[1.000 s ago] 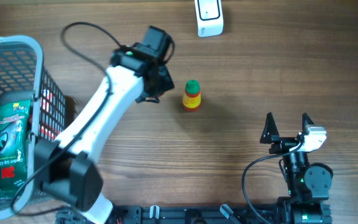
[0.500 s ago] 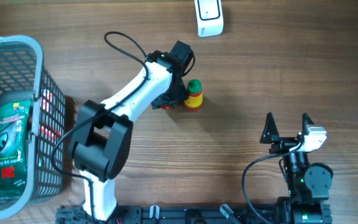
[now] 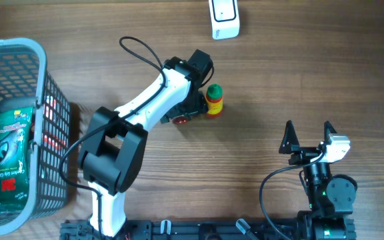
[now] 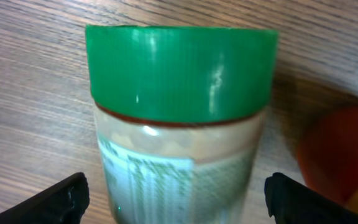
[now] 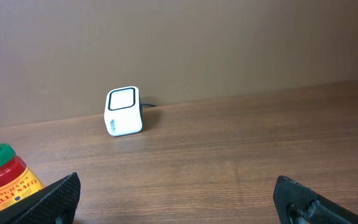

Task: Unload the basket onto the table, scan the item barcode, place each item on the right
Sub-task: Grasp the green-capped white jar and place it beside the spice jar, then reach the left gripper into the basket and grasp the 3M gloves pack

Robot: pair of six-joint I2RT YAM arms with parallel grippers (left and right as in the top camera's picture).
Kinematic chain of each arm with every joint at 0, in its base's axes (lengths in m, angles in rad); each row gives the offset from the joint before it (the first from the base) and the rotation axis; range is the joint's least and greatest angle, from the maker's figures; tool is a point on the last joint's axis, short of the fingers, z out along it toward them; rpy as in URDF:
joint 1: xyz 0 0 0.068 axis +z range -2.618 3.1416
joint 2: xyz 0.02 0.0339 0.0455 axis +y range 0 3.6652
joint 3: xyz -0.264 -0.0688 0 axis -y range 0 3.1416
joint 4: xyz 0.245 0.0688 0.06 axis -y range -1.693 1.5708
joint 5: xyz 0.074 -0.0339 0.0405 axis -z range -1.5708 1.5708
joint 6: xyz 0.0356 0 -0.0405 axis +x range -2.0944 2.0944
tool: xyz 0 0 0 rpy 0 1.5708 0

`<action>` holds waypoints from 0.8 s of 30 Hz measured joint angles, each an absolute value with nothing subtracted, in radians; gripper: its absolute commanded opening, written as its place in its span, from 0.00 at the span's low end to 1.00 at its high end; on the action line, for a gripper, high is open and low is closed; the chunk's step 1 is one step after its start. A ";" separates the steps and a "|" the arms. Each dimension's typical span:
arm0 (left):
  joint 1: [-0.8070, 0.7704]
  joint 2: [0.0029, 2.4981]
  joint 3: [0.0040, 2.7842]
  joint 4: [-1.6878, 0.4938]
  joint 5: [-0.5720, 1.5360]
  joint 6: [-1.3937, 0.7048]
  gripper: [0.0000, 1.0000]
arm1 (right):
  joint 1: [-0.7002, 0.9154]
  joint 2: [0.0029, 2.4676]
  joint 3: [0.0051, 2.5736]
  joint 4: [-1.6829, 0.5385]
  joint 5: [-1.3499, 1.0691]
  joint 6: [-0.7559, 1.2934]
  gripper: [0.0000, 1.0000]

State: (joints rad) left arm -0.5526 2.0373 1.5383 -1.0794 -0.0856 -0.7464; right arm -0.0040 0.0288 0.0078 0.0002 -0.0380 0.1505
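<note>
A jar (image 4: 176, 130) with a wide green cap and a pale printed label lies against the wood, cap toward the top of the wrist view. My left gripper (image 4: 176, 202) is open around it, with a gap between each black finger (image 4: 61, 202) and the jar's sides. In the overhead view the left gripper (image 3: 193, 105) hides the jar. A red bit (image 3: 182, 121) sticks out at the arm's lower edge, and I cannot tell whether it belongs to the jar. The white barcode scanner (image 3: 224, 19) (image 5: 124, 112) stands at the far edge. My right gripper (image 3: 309, 137) (image 5: 179, 199) is open and empty near the front.
A small red sauce bottle (image 3: 215, 99) (image 5: 2, 177) with a green cone cap stands just right of the left gripper, showing as a red blur (image 4: 340, 155). A grey basket (image 3: 42, 73) at the left holds a green packet (image 3: 9, 153).
The left arm has swung right to beside the sauce bottle and its jaws have spread wider. The sauce bottle has shifted slightly right. The right arm has not moved.
</note>
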 measured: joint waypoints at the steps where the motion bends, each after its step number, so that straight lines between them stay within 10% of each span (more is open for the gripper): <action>1: -0.553 2.024 1.538 -1.083 -0.085 -0.746 1.00 | -0.004 0.029 0.008 0.000 -0.038 0.150 1.00; 14: -0.426 1.497 1.671 -1.129 -0.155 -0.686 1.00 | -0.004 0.029 0.008 0.000 -0.038 0.150 1.00; 24: -0.001 1.160 1.675 -1.164 -0.304 -0.740 1.00 | -0.003 0.029 0.008 0.000 -0.038 0.150 1.00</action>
